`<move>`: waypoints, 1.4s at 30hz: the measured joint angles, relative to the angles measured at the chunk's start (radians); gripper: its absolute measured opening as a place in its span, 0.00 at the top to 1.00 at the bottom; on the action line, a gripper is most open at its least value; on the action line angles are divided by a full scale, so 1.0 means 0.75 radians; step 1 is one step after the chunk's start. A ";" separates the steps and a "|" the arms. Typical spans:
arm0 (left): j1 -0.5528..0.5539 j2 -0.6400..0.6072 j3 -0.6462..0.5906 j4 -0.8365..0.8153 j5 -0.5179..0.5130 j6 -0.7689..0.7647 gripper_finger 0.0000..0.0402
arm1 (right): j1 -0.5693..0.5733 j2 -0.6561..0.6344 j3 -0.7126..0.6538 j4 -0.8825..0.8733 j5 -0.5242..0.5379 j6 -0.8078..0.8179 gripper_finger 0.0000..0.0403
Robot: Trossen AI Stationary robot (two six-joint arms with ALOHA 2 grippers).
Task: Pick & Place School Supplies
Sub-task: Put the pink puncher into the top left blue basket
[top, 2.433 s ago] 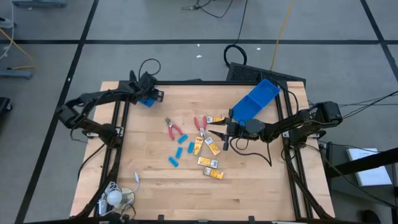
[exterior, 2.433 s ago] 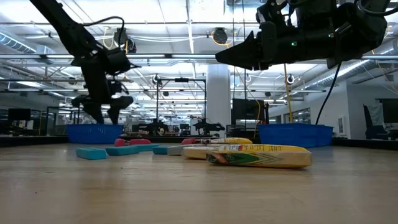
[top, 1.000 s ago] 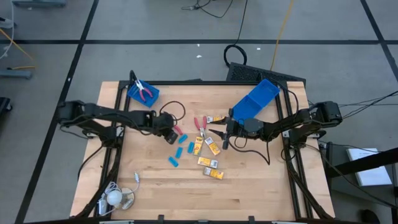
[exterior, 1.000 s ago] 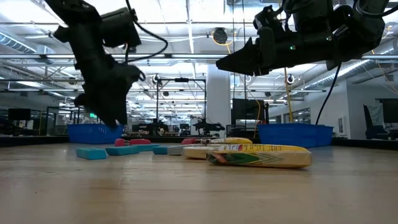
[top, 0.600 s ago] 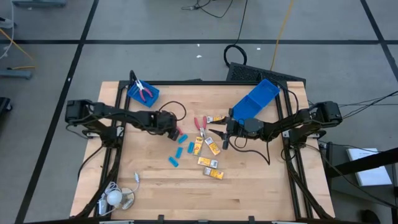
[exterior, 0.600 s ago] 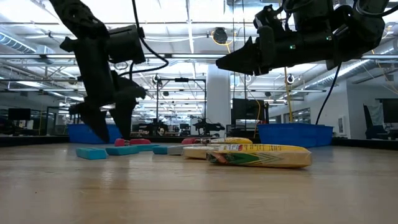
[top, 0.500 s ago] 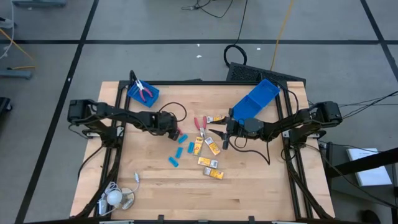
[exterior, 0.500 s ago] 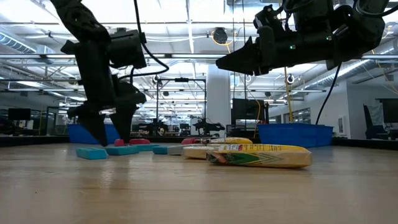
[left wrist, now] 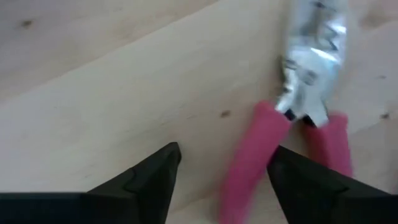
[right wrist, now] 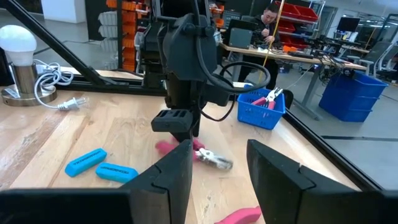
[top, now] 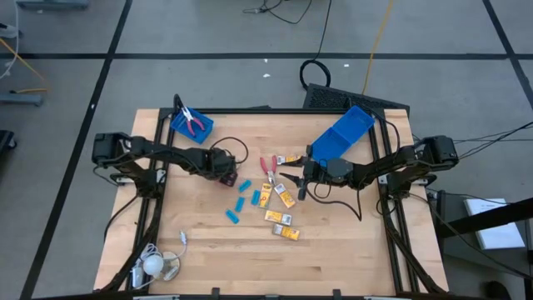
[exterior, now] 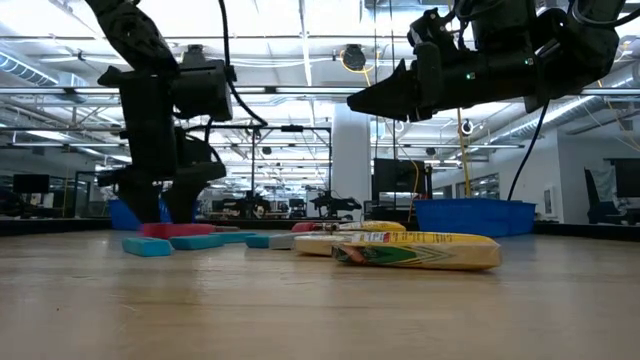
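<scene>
My left gripper point(top: 227, 172) point(exterior: 165, 215) is open and low at the table, over a pair of pink-handled pliers point(left wrist: 292, 118) point(right wrist: 200, 153). One pink handle point(left wrist: 247, 167) lies between its fingers. My right gripper point(top: 289, 177) point(right wrist: 221, 180) hangs open above the pile. A second pair of red pliers point(top: 268, 166) lies flat on the table. A third pair point(top: 194, 122) lies in the small blue bin point(top: 181, 128). Light-blue pieces point(top: 232, 216) point(right wrist: 86, 160) and yellow packets point(top: 277, 217) point(exterior: 415, 251) lie flat mid-table. My left gripper comes from above, pointing down, with its fingers across the pliers' handle end. One handle point(left wrist: 247, 167) lies in the gap, and the other point(left wrist: 328, 140) runs under one finger point(left wrist: 323, 186). The pliers lie flat on the table. Whether the fingers touch them, I cannot tell.
A larger blue bin point(top: 342, 134) sits tilted at the far right, behind my right arm. A white bulb with a cord point(top: 154, 265) point(right wrist: 18, 43) lies at the near left corner. Bare wood runs along the near edge point(top: 333, 267). A person point(right wrist: 268, 14) sits in the room beyond.
My left gripper has come from over the small blue bin across and down to the pliers at table height and has turned as it dropped, staying open. My right arm has kept still.
</scene>
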 joint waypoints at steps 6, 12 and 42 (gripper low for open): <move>0.003 0.001 -0.006 0.057 0.002 0.087 0.52 | 0.000 0.000 0.000 -0.001 0.000 0.000 0.65; 0.005 0.001 -0.007 0.126 0.017 0.369 0.62 | 0.000 0.000 0.000 -0.002 0.000 0.000 0.65; 0.000 -0.236 -0.011 0.193 -0.094 0.441 0.89 | 0.000 0.000 0.000 -0.006 -0.001 0.001 0.65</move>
